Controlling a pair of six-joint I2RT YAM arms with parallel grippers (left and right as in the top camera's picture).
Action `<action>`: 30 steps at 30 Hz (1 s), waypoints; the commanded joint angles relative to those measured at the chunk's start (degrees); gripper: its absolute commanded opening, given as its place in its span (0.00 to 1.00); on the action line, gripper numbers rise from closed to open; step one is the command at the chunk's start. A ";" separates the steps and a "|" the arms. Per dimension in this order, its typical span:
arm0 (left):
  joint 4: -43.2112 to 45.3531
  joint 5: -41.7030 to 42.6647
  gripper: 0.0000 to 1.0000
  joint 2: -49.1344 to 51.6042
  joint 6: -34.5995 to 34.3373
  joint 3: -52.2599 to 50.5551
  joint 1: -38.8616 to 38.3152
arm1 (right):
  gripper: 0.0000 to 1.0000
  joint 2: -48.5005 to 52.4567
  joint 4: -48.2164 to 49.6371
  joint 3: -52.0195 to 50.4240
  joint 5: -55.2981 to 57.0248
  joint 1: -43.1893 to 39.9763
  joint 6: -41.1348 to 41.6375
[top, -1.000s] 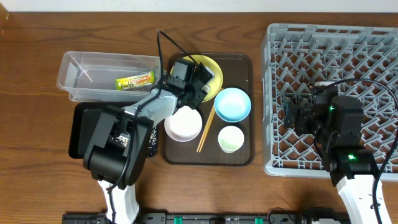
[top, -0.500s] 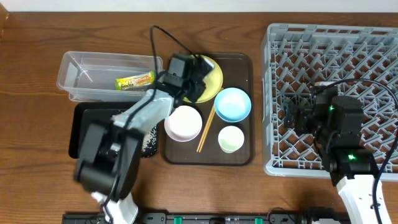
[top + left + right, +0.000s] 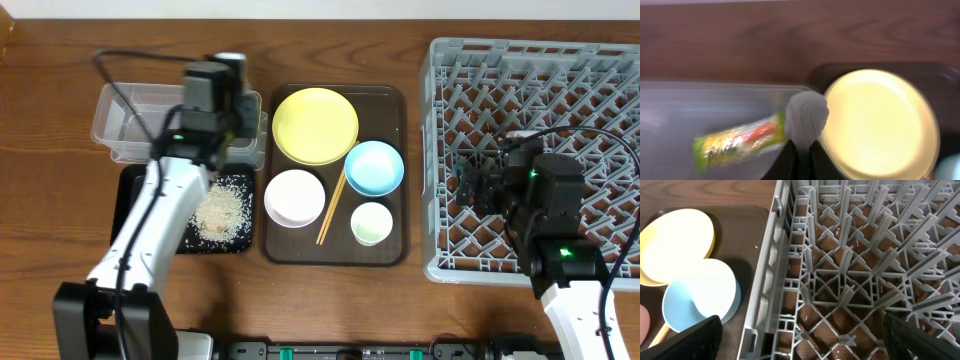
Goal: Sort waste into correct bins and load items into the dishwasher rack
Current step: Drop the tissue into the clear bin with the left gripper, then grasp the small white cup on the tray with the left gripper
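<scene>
The left gripper [image 3: 800, 156] pinches the crumpled white scrap [image 3: 806, 116], which stands just ahead of its fingertips. Below lies the clear tub [image 3: 670, 110], with the snack wrapper [image 3: 735, 141] lying lengthwise in it to the left. The yellow plate [image 3: 880, 125] is to the right (motion blur hides whether the scrap is inside the tub's rim). Farther off, the right gripper [image 3: 812, 337] hangs spread over the dishwasher rack [image 3: 850, 270].

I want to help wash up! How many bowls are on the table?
2. The light blue bowl sits on the brown tray beside the yellow plate; the white bowl is on the same tray, left of the chopsticks. None seem hidden.
</scene>
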 commanded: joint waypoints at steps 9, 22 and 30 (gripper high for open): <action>1.75 -0.90 0.24 3.41 -15.50 -0.76 8.74 | 0.99 -0.02 0.02 0.96 0.35 -0.81 0.55; 2.34 6.84 0.60 1.75 -16.31 -0.74 7.78 | 0.99 -0.02 0.00 0.96 0.35 -0.81 0.55; -4.35 13.77 0.60 -0.42 -7.72 -0.76 -3.85 | 0.99 -0.02 0.02 0.96 0.37 -0.81 0.52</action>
